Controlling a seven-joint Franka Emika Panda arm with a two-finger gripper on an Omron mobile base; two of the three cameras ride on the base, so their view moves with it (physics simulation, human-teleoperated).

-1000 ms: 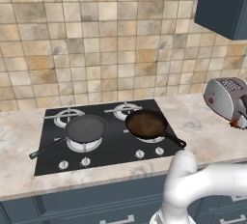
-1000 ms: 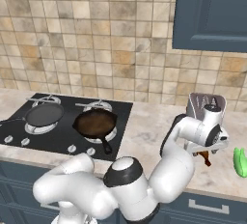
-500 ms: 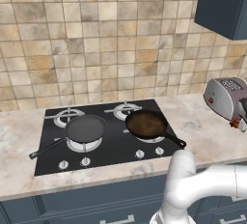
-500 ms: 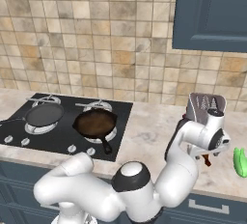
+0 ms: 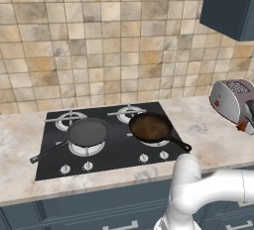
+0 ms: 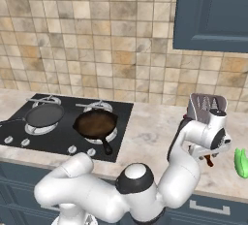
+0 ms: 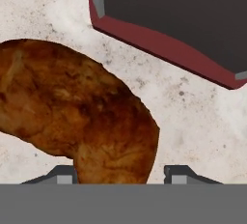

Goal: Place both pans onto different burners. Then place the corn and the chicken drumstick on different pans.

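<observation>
My gripper (image 7: 119, 175) sits at the bottom of the hand view with one drumstick (image 7: 82, 117) between its two tips; whether they press it I cannot tell. The drumstick is glossy, mottled brown and curved, lying on speckled marble counter (image 7: 193, 121). Just beyond it, upper right, is one toaster (image 7: 183, 20), dark with a red edge. In the right base view one green corn (image 6: 240, 163) lies at the right edge. Farther left, two pans sit on separate burners: grey pan (image 5: 88, 131) and brown pan (image 5: 151, 127), on a black cooktop (image 5: 116, 149).
</observation>
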